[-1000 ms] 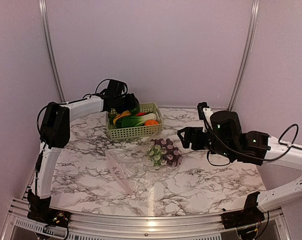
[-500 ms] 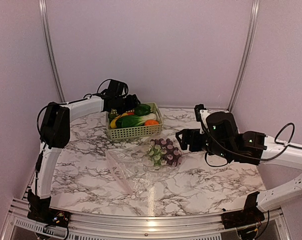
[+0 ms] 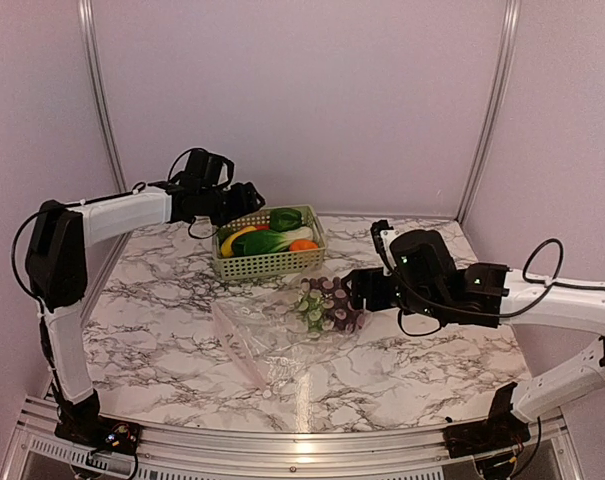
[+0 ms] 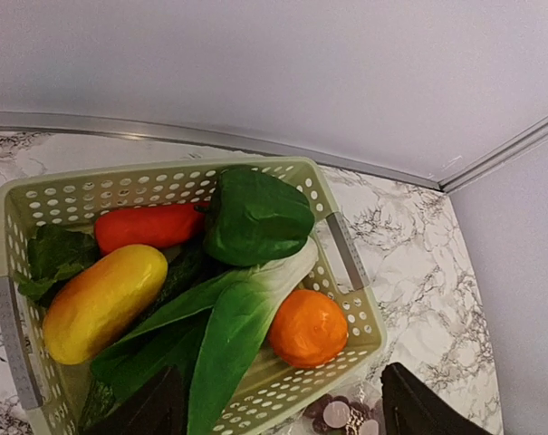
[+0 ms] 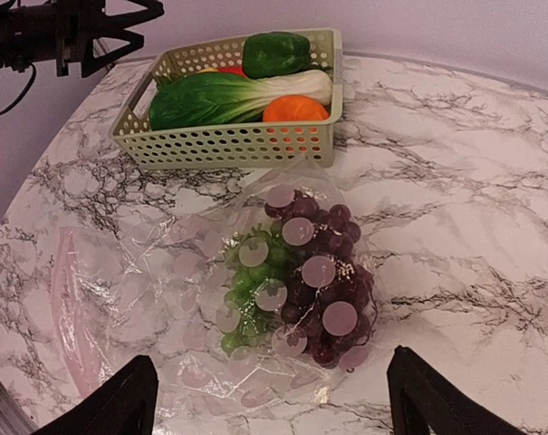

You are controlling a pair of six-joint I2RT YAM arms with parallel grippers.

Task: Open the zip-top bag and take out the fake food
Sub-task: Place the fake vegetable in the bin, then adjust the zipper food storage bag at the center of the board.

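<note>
Zip-top bag holds grape bunch.

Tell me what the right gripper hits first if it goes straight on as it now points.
Probably the zip-top bag, where it covers the grape bunch centred ahead of the open right gripper in its wrist view. The tilt is unclear, so the table might come first.

L arm is raised from its base, elbow bent high, forearm stretched roughly level toward the basket. L gripper is held over the basket's far-left corner, jaws spread wide, nothing clamped. R arm is reached in low from the basket's right. R gripper is pointed leftward, near the basket's front-right, fingers parted wide, nothing gripped.
</note>
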